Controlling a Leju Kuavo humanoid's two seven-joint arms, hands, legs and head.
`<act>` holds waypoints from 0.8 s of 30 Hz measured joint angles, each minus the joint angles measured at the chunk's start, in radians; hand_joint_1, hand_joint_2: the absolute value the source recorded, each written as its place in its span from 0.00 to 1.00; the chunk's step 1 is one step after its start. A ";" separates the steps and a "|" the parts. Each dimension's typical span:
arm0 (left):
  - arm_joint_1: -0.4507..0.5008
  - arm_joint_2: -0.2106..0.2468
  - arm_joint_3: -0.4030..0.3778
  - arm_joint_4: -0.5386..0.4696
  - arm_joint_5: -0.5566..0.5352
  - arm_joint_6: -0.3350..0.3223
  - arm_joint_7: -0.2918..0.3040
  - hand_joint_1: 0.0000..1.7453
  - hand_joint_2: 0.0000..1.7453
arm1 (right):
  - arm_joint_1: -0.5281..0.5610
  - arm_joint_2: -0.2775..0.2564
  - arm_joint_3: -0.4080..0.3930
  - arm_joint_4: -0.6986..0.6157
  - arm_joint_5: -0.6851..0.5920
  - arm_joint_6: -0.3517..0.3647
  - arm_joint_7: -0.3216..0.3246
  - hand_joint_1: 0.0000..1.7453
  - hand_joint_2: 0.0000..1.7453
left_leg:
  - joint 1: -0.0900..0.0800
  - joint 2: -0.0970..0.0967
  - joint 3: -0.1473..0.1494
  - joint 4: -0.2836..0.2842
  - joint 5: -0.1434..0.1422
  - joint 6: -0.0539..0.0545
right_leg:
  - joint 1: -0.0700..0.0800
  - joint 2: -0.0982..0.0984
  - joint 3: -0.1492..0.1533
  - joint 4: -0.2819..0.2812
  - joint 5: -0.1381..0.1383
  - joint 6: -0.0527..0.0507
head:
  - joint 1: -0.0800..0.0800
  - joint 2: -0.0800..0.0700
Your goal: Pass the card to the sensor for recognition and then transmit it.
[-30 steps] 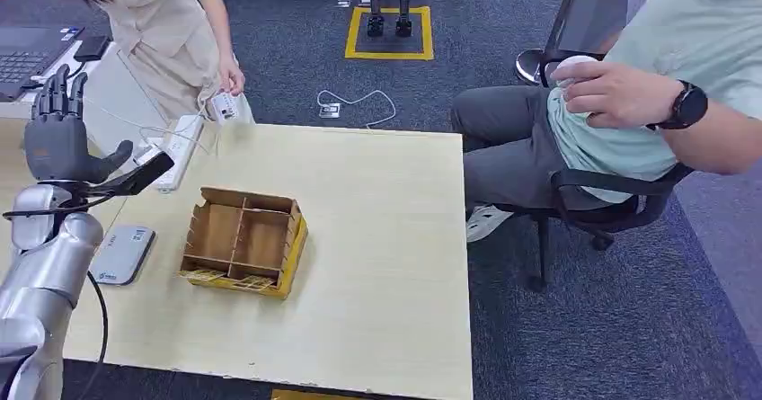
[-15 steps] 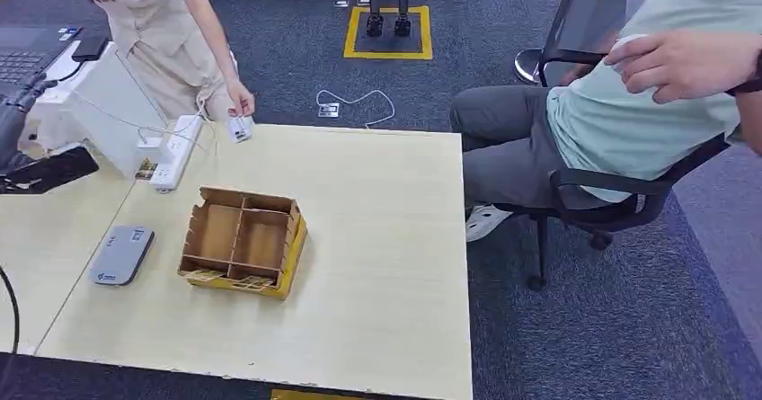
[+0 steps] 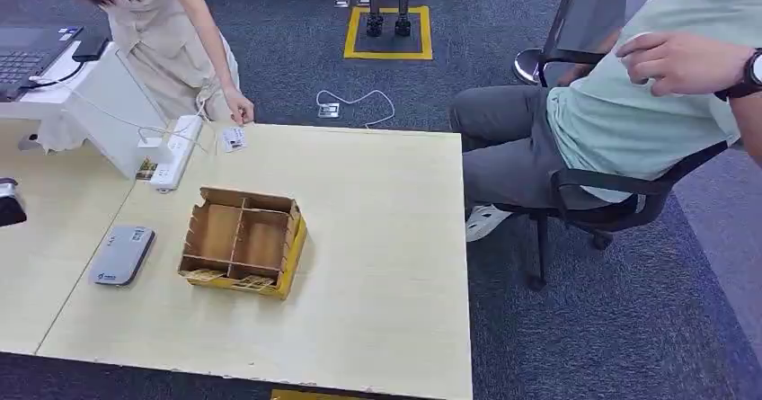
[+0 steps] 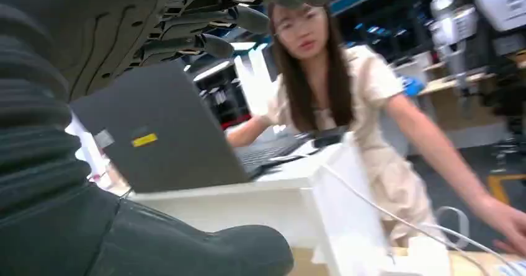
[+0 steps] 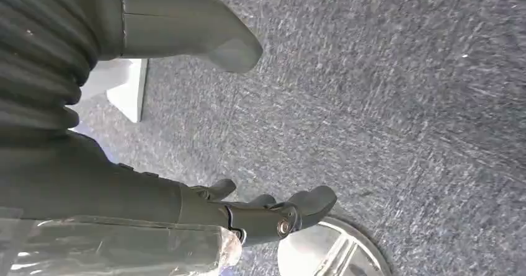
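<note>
A small white card (image 3: pixel 233 137) lies flat on the far edge of the wooden table (image 3: pixel 377 265), just under the fingers of a standing person's hand (image 3: pixel 240 109). The grey sensor pad (image 3: pixel 121 254) lies near the table's left side, beside a compartmented cardboard box (image 3: pixel 244 241). My left hand (image 4: pixel 124 28) is raised off to the left of the table with fingers spread and nothing in it; a dark piece of that arm (image 3: pixel 7 206) shows at the left edge of the head view. My right hand (image 5: pixel 205 204) hangs over the carpet, fingers loosely apart and holding nothing.
A white power strip (image 3: pixel 175 153) with cables lies at the table's far left corner, next to a white stand and a laptop (image 3: pixel 27 54). A person sits in an office chair (image 3: pixel 620 207) close to the table's right edge.
My left arm has swung out past the left edge of the head view. The standing person has laid the card down on the table's far edge. The seated person's arm has shifted.
</note>
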 joint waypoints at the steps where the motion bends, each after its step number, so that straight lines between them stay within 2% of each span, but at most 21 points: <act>1: 0.030 -0.008 0.011 -0.021 -0.014 0.010 -0.002 0.00 1.00 | 0.000 0.000 -0.005 0.000 0.001 0.000 0.000 0.00 1.00 | 0.000 0.000 0.000 0.000 0.000 0.000 | 0.000 0.000 0.001 0.000 0.000 0.000 | 0.000 0.000; 7: 0.101 -0.038 0.052 -0.086 -0.033 0.013 -0.003 0.00 1.00 | 0.000 0.000 -0.019 0.000 0.003 0.000 0.000 0.00 1.00 | 0.000 -0.001 0.001 0.000 0.000 0.000 | 0.000 -0.001 0.001 0.000 0.001 0.000 | 0.000 0.000; 9: 0.086 -0.050 0.053 -0.089 -0.061 0.013 -0.015 0.00 1.00 | 0.000 0.000 -0.023 0.000 0.006 0.000 0.000 0.00 1.00 | 0.000 -0.002 0.001 0.000 0.000 0.000 | 0.000 -0.002 0.001 0.000 0.001 0.000 | 0.000 0.000; 11: 0.034 -0.086 0.030 -0.088 -0.125 0.030 -0.034 0.00 1.00 | -0.001 0.000 -0.028 0.000 0.012 -0.001 -0.004 0.00 1.00 | 0.000 -0.006 0.000 0.000 0.001 0.000 | 0.000 -0.006 0.001 0.000 0.001 0.000 | -0.002 0.000; 14: -0.037 -0.143 -0.048 -0.086 -0.221 0.074 -0.033 0.00 1.00 | -0.008 0.000 -0.038 0.000 0.019 -0.003 -0.004 0.00 1.00 | 0.000 -0.008 0.000 0.000 0.001 0.000 | 0.000 -0.008 0.002 0.000 0.001 0.000 | 0.000 0.000; 24: -0.159 -0.315 -0.361 -0.090 -0.388 0.172 0.048 0.00 1.00 | -0.011 0.004 -0.067 0.000 0.037 -0.010 0.000 0.00 1.00 | -0.001 -0.008 0.000 0.001 0.002 0.000 | -0.001 -0.007 0.002 0.000 0.001 0.001 | 0.000 0.000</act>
